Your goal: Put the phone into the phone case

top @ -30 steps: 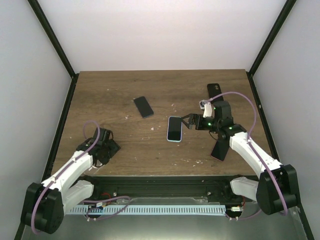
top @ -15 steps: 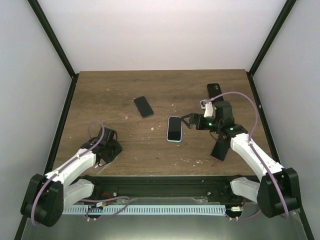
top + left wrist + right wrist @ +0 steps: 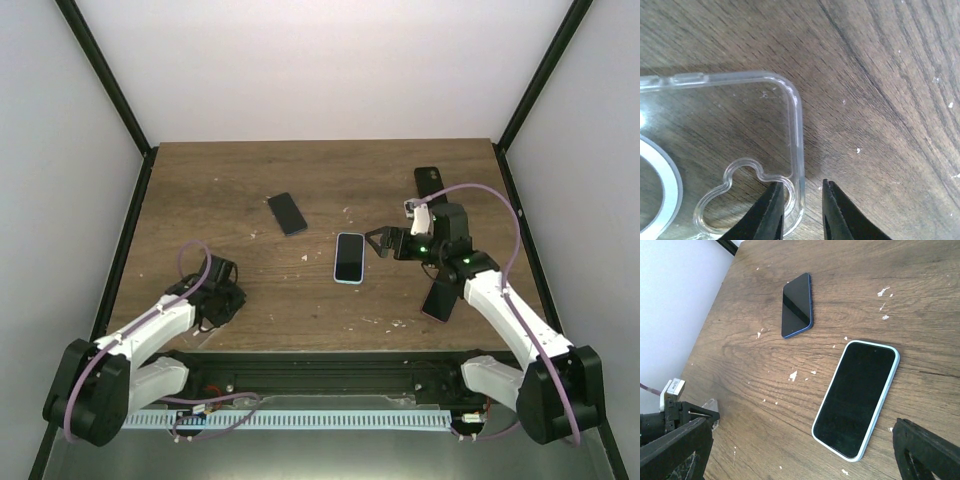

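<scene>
Slippage of the clear case (image 3: pixel 715 150) is risked if its thin rim, straddled by the left pincer (image 3: pixel 802 210) (a firm pinch cannot be told), is caught shallowly, the phone (image 3: pixel 349 258) being seen on the counter (image 3: pixel 220 190) beside the wide-spread right pincer (image 3: pixel 378 243).

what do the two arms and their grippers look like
The left arm and the right arm both have white link shells, black joints and bulky black bases. A lilac cable loops along each. The left gripper and right gripper are black with dark, tapered fingers. Small green lights glow on the right wrist, beside a little white module.
</scene>
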### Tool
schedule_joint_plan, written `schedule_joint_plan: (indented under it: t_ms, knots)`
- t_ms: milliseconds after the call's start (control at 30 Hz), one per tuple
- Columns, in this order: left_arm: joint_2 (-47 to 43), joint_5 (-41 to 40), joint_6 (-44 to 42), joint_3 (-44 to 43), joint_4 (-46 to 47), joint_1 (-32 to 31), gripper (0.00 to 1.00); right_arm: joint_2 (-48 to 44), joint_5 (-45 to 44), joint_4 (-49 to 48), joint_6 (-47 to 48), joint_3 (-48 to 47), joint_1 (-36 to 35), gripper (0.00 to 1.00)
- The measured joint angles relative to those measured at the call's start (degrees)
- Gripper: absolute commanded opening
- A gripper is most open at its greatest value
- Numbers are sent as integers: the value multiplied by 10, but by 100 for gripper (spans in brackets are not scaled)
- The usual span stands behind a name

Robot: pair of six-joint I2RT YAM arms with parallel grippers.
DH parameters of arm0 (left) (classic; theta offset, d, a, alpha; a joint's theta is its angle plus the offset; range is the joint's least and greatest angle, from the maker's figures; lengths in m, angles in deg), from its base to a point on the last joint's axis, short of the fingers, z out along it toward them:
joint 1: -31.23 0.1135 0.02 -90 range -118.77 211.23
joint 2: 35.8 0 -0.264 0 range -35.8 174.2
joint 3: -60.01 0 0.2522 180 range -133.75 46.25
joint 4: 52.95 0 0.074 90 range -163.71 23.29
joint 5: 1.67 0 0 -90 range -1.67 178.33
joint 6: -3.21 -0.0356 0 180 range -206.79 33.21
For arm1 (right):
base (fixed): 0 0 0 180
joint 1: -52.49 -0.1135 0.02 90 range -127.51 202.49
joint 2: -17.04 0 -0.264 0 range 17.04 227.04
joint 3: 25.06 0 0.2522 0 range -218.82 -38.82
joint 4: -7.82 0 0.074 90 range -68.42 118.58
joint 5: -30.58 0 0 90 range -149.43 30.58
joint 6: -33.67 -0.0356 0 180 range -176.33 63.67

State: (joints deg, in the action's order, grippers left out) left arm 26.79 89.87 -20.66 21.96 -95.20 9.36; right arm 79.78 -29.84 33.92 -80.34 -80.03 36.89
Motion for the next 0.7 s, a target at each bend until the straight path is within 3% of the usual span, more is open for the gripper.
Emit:
schedule_joint_plan:
  t_ms: [233,533,700]
  knots:
    - [-2,-1,37,0,-3,-6,0,-13,-6,6,0,0,0,98]
    - [-20,21,132,-16,2,-20,0,-16,-7,10,0,0,0,98]
    - [30,28,198,-66,51,-33,0,-25,3,15,-5,0,0,97]
